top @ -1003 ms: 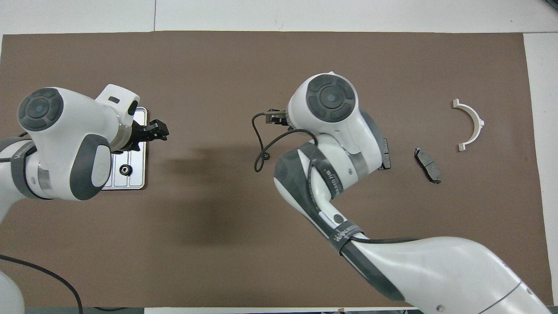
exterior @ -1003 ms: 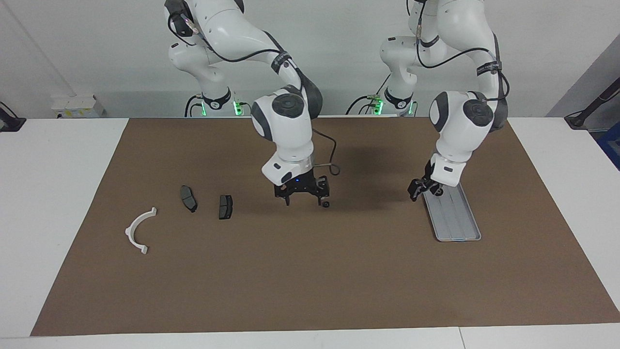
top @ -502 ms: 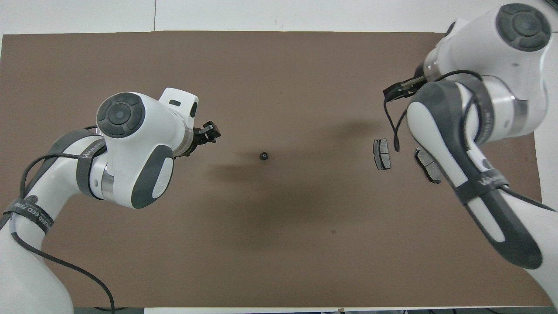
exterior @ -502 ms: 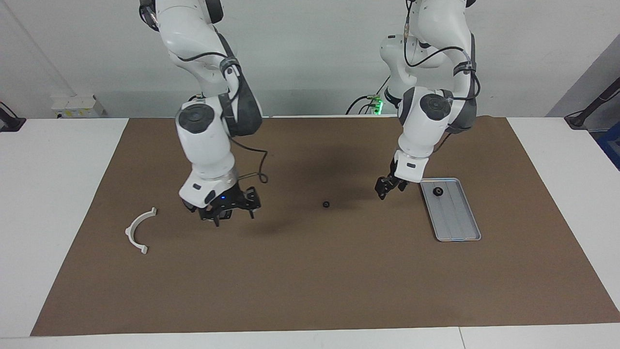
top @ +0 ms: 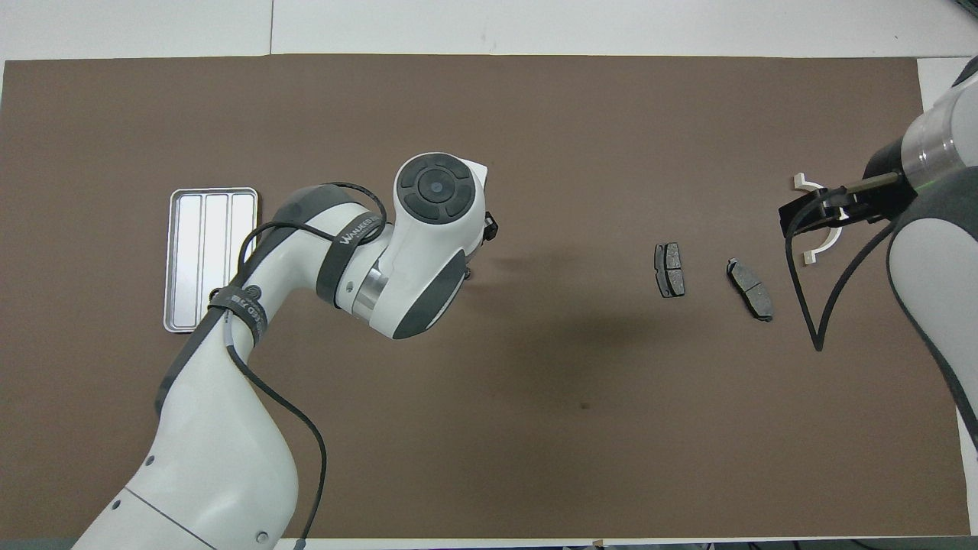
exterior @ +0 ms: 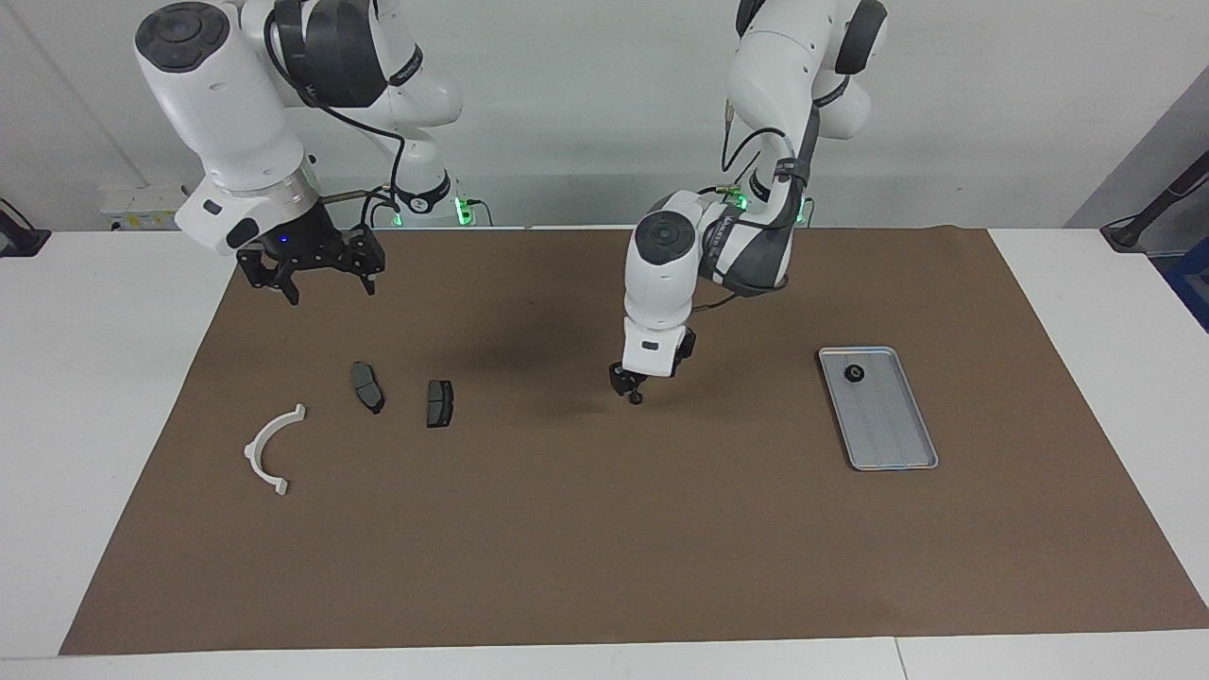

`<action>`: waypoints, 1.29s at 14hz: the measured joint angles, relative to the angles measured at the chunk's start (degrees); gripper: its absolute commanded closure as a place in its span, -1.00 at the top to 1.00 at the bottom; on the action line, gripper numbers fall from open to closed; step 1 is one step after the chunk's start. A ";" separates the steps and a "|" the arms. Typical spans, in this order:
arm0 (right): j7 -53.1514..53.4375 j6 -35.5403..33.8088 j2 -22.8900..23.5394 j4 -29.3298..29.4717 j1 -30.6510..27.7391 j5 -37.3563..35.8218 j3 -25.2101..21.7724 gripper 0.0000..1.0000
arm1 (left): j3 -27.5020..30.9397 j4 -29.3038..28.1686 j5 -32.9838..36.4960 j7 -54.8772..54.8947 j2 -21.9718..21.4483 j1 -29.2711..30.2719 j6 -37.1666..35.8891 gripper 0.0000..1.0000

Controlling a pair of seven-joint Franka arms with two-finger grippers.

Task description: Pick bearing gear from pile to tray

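The right gripper (exterior: 323, 281) hangs high over the mat's right part, at the right arm's end, its fingers wide apart and empty. One small black ring (exterior: 854, 372) lies in the shallow silver metal tray (exterior: 897, 453). The left gripper (exterior: 630, 388) is down at the mat's middle on another tiny black ring (exterior: 637, 399); whether it is pinched I cannot tell. Two dark grey brake pads (exterior: 367, 386) follow, then the white curved bracket (exterior: 268, 451).

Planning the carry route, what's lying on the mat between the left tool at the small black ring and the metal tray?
Nothing: in the facing view only bare brown mat separates the left tool from the tray.
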 measured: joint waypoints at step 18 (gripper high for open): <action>1.73 -0.05 -0.81 -2.69 -2.12 0.00 -0.08 1.00 | 1.02 -9.17 0.31 -1.25 -0.16 -1.41 13.09 -1.00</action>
